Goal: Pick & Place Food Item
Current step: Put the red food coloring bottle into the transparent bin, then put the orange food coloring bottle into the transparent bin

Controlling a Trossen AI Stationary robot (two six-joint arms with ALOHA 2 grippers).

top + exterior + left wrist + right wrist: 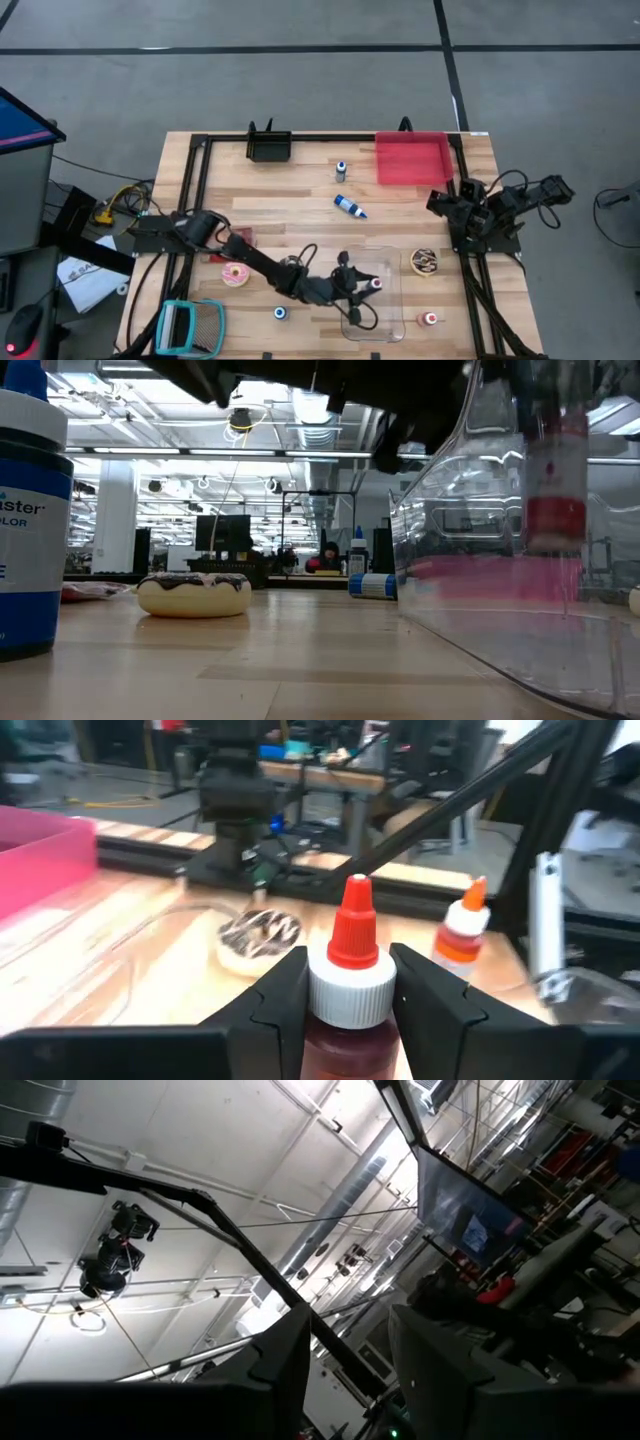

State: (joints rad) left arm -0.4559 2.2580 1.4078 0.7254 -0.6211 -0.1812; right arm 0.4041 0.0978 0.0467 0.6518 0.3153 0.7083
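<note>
The left tool (348, 995) pinches a red-capped bottle (349, 982) at its white collar, one finger on each side, so the bottle stands upright with its nozzle pointing up. In the high view this left tool (362, 284) reaches over the clear plastic tray (390, 322) near the desk's (300, 215) front edge, with the bottle (376, 284) over the tray's inner area; whether it already rests on the tray floor cannot be told. Gripping at the collar probably keeps the narrow bottle from tipping as it goes in. A chocolate-glazed donut (425, 263) lies just beside the tray, and an orange-capped bottle (431, 319) stands near the tray's right edge. A pink-frosted donut (236, 274) sits to the left, well apart from the tray. The right tool (348, 1355) is parked at the desk's right edge, aimed upward at the ceiling, its fingers spread with nothing between them.
</note>
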